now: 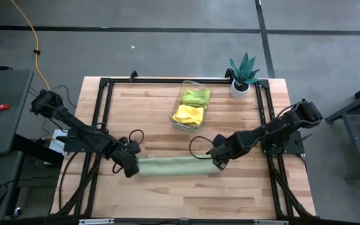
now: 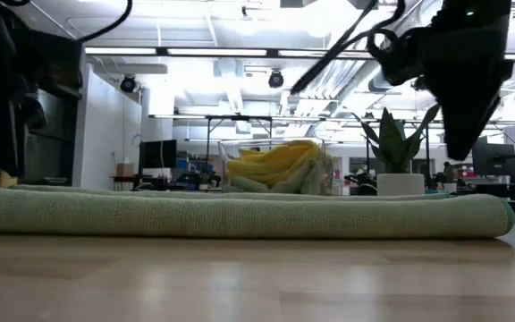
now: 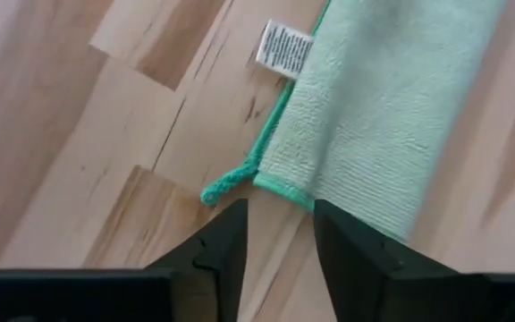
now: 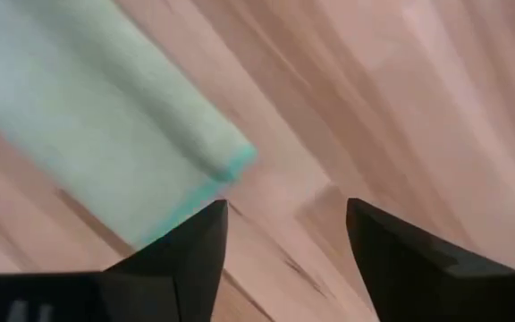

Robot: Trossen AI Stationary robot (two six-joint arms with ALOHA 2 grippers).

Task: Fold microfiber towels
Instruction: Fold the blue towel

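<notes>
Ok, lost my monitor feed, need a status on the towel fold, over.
Left tool and right tool both open, off the cloth. Mint towel folded into a long strip on table. Nothing in the way.

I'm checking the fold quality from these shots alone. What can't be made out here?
- How many layers the pale mint green microfiber towel has: the high view shows only a flat strip, and the low view is edge-on.
- Print on its white care tag: too small.
- How many yellow and lime cloths fill the clear plastic bin: bunched together.
- Left gripper in the low view: a dark shape cut off by the edge.
</notes>
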